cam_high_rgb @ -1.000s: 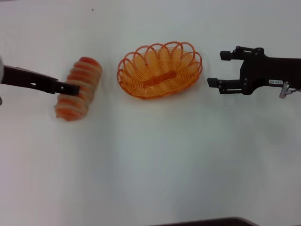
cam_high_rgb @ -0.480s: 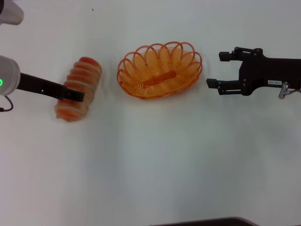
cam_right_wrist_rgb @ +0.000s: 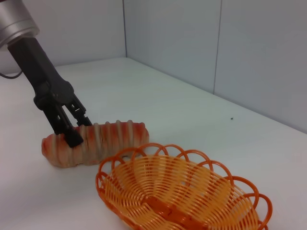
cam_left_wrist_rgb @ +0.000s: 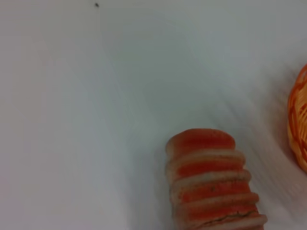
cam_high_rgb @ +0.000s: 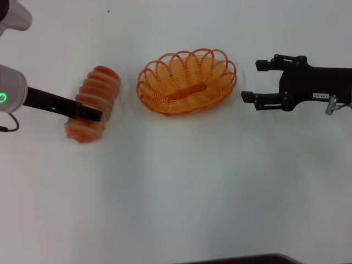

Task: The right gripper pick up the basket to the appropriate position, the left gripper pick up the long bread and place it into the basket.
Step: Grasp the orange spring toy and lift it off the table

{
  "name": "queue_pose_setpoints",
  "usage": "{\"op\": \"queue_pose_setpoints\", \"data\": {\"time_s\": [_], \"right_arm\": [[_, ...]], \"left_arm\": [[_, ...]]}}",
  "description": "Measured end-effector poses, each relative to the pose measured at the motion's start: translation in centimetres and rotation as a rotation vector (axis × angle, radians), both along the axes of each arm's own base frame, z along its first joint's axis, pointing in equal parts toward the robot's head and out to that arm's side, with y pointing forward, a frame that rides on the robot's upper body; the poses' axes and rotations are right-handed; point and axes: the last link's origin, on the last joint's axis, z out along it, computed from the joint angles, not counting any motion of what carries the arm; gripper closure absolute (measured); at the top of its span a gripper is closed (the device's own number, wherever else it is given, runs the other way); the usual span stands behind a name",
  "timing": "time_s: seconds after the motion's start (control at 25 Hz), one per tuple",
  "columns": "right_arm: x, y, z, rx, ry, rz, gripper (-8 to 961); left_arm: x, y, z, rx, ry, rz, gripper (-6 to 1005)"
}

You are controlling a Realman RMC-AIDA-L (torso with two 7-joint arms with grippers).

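Note:
The long bread [cam_high_rgb: 93,93], a loaf with orange and cream ridges, lies on the white table at the left. My left gripper [cam_high_rgb: 93,115] is down over its near half. In the right wrist view the left gripper [cam_right_wrist_rgb: 79,128] is open, with one finger on each side of the loaf [cam_right_wrist_rgb: 110,139]. The left wrist view shows the loaf's far end [cam_left_wrist_rgb: 208,184]. The orange wire basket [cam_high_rgb: 165,77] stands empty at the middle of the table, also in the right wrist view [cam_right_wrist_rgb: 192,187]. My right gripper [cam_high_rgb: 253,81] is open, a short way right of the basket's rim.
The basket's edge [cam_left_wrist_rgb: 300,120] shows in the left wrist view, right of the loaf. Grey wall panels [cam_right_wrist_rgb: 259,52] stand behind the table. A dark edge [cam_high_rgb: 242,259] lies at the table's near side.
My left gripper has moved down over the loaf. The loaf, the basket and the right gripper have stayed where they were.

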Motion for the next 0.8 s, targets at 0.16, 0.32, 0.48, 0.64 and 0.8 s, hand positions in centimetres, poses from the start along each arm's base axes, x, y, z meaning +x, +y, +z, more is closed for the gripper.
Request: {"op": "queue_pose_setpoints", "data": {"time_s": [0.16,0.32,0.48,0.64,0.8], "right_arm": [[0.01,0.00,0.00,0.000,0.000,0.000,74],[0.02,-0.01,0.00,0.000,0.000,-0.001,75],[0.02,0.00,0.00,0.001,-0.001,-0.001,75],[0.03,0.01,0.01,0.001,-0.001,-0.001,75],[0.04,0.01,0.01,0.002,-0.001,-0.001,75]], "left_arm": [[0.14,-0.19,-0.35,-0.028,-0.005,0.007,99],[0.07,-0.17,-0.34,-0.026,-0.011,0.014,136],[0.29,-0.15,-0.02,-0.020,-0.025,0.014,185],[0.22,-0.16,0.22,-0.017,-0.030,0.020,234],[0.17,-0.23,0.22,-0.023,-0.033,0.024,299]]}}
